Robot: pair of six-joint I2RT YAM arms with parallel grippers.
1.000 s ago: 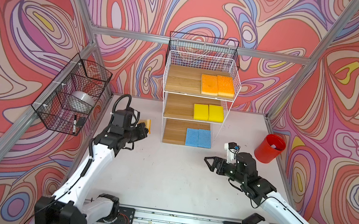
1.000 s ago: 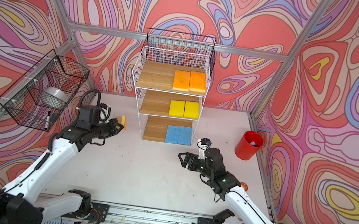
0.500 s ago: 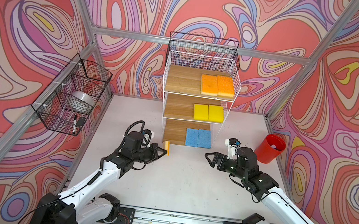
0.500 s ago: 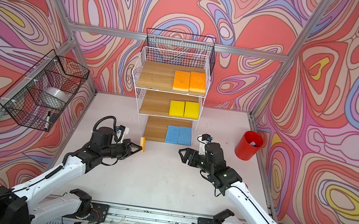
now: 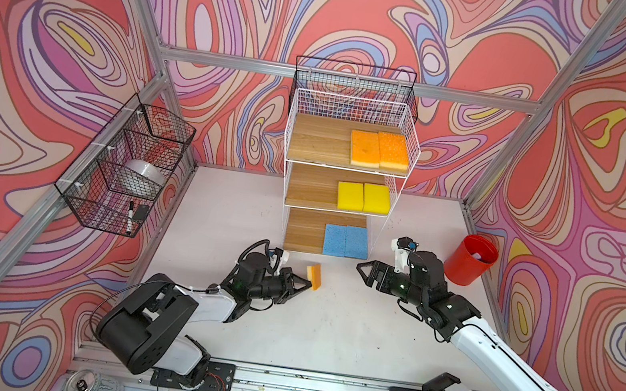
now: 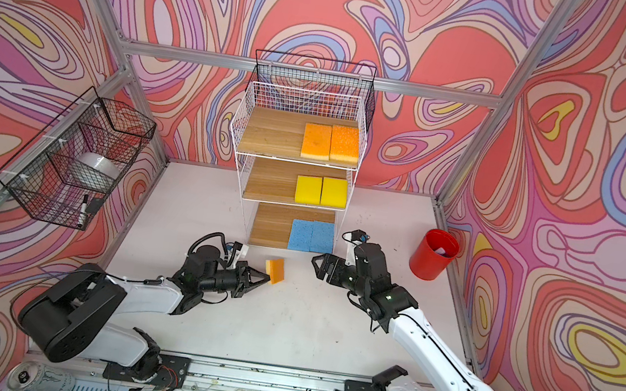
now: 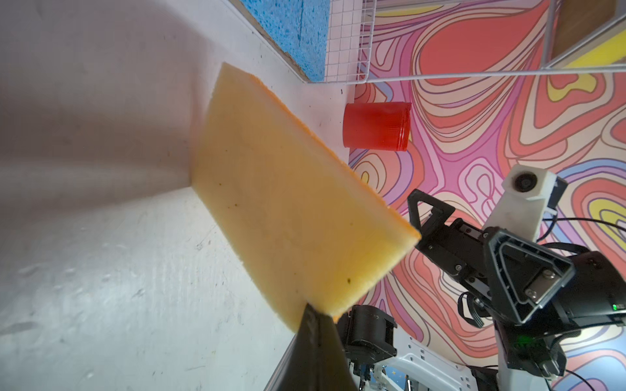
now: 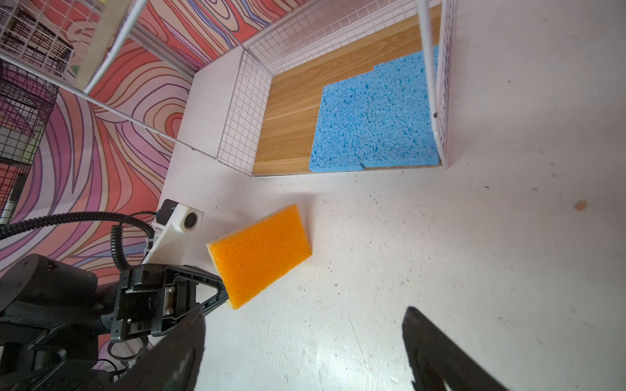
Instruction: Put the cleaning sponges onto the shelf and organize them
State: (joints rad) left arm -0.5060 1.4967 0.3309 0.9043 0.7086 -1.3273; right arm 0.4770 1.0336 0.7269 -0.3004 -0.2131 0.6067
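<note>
– How much of the job is done?
– Six of seven sit on the tall white wire-grid shelf with light wood boards (image 5: 319,141): two orange sponges (image 5: 379,150) on top, two bright yellow sponges (image 5: 363,198) in the middle, two light blue sponges (image 5: 345,241) at the bottom, all at the right end. The last, a flat orange sponge with a pale tan side (image 5: 314,276), hangs just near of the bottom tier, one corner clamped in my shut left gripper (image 5: 308,285). My right gripper (image 5: 363,273) is wide open and empty, just to its right.
– What has changed?
– A second ago my left gripper held it far over on the left; now it is at the middle, facing the right gripper, which has barely moved
</note>
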